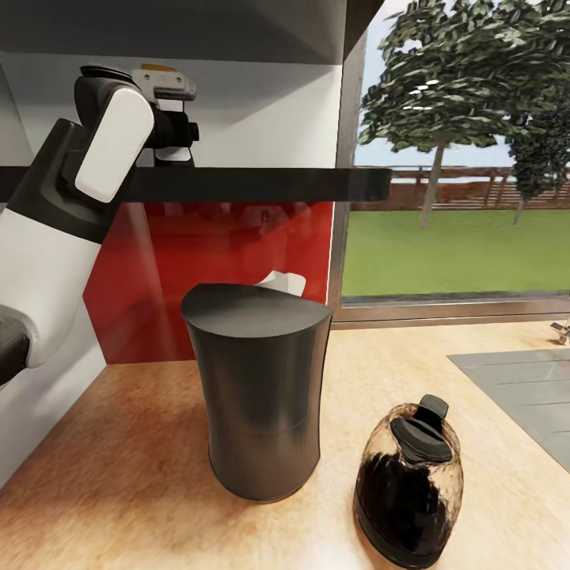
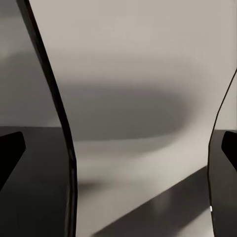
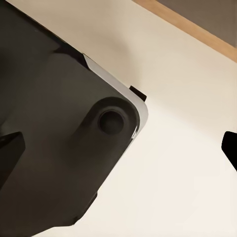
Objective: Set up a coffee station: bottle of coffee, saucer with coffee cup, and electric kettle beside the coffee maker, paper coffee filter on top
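Bench (image 1: 142, 443): light wood-grain slab; your coffee maker and kettle both stand on it.
Coffee maker (image 1: 257, 388): tall dark-grey cylinder, upright, centre of your head view, flat top bare.
Kettle (image 1: 409, 483): just beside the coffee maker on its right and nearer you, apart from it; glass body tilted a little, black lid and handle on top.
Kettle contents: lower half dark; upper glass clear.
Behind the coffee maker: a small white thing (image 1: 281, 281) peeks over its top edge against the red panel (image 1: 198, 269); too hidden for you to name.
Shelf (image 1: 261, 184): dark board crossing above the coffee maker, in front of the white wall.
Left arm (image 1: 71, 206): raised at the left, its wrist up at shelf height above the board.
Left fingers (image 2: 118, 148): black tips at both edges of the wrist view, spread wide, a large pale thing with dark curved edges between them.
Right fingers (image 3: 118, 148): tips wide apart, holding nothing; a dark robot part with a round socket lies under them, over pale floor.
Right of the bench: grey inset panel (image 1: 522, 388), then the window (image 1: 459, 150) with lawn and tree.
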Available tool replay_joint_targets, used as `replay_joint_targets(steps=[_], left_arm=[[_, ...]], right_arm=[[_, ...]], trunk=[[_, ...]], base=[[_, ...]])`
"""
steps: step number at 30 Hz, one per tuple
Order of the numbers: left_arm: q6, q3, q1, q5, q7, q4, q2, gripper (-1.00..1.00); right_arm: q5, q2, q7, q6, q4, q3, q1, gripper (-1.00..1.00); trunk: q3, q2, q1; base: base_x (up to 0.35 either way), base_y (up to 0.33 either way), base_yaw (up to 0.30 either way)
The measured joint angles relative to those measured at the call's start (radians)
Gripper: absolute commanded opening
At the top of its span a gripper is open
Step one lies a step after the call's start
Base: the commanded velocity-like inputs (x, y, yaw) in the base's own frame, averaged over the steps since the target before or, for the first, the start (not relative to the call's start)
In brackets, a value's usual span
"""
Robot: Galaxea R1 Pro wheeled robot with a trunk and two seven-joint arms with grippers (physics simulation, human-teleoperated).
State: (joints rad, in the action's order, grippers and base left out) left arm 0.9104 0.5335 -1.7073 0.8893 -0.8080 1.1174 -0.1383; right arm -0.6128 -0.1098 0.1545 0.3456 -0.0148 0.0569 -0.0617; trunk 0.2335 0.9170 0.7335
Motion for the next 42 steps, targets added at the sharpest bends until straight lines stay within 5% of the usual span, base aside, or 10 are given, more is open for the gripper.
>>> replay_joint_targets(steps=[18,19,42], left_arm=[[0.0,0.0,0.0,0.0,0.0,-0.009,0.0,1.0],[0.0,0.0,0.0,0.0,0.0,-0.011,0.0,-1.0],[-0.002,0.0,-0.001,-0.009,0.0,-0.023,0.0,-1.0]], right_arm=[[0.0,0.0,0.0,0.0,0.0,0.0,0.0,1.0],[0.0,0.0,0.0,0.0,0.0,0.0,0.0,1.0],[0.0,0.0,0.0,0.001,0.0,0.0,0.0,1.0]], trunk=[[0.0,0.0,0.0],[0.0,0.0,0.0],[0.0,0.0,0.0]], base=[[0.0,0.0,0.0],[0.0,0.0,0.0],[0.0,0.0,0.0]])
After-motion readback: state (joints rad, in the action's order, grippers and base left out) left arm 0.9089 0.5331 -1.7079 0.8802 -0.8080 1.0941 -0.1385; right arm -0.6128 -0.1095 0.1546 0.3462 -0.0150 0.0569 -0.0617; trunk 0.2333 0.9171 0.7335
